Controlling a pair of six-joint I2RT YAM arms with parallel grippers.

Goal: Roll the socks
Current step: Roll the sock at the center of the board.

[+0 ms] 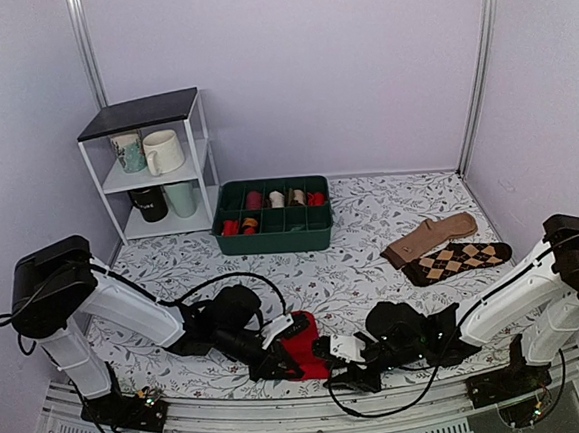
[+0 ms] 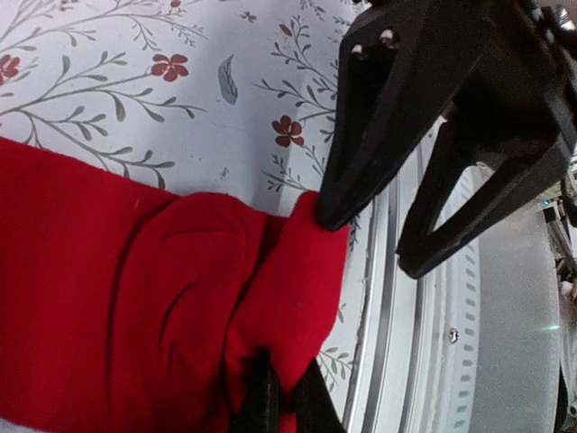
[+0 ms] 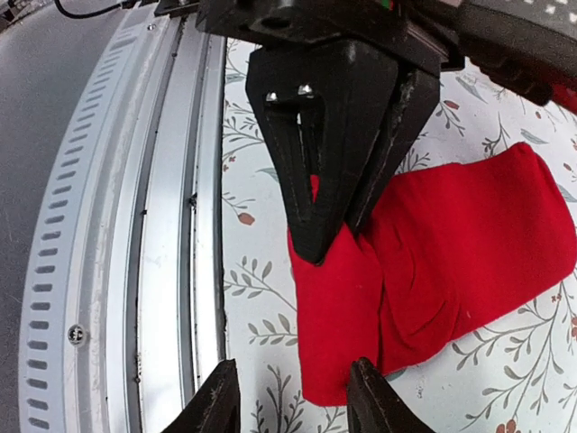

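The red socks (image 1: 304, 341) lie folded in a bunch on the floral cloth close to the table's near edge. My left gripper (image 1: 283, 349) is shut on their near end; in the left wrist view its gripper (image 2: 285, 399) pinches the red fabric (image 2: 135, 307). In the right wrist view the left gripper (image 3: 317, 236) grips the socks (image 3: 433, 262) from above. My right gripper (image 1: 343, 358) is open and empty just right of the socks. In its own view the right gripper (image 3: 293, 383) sits at the socks' corner, one finger (image 3: 371, 397) close to the fabric.
A green divided bin (image 1: 274, 240) holding rolled socks stands at the back centre. A white shelf (image 1: 196, 149) with mugs stands at the back left. A tan sock (image 1: 432, 237) and an argyle sock (image 1: 459, 260) lie to the right. A metal rail (image 1: 286, 432) runs along the near edge.
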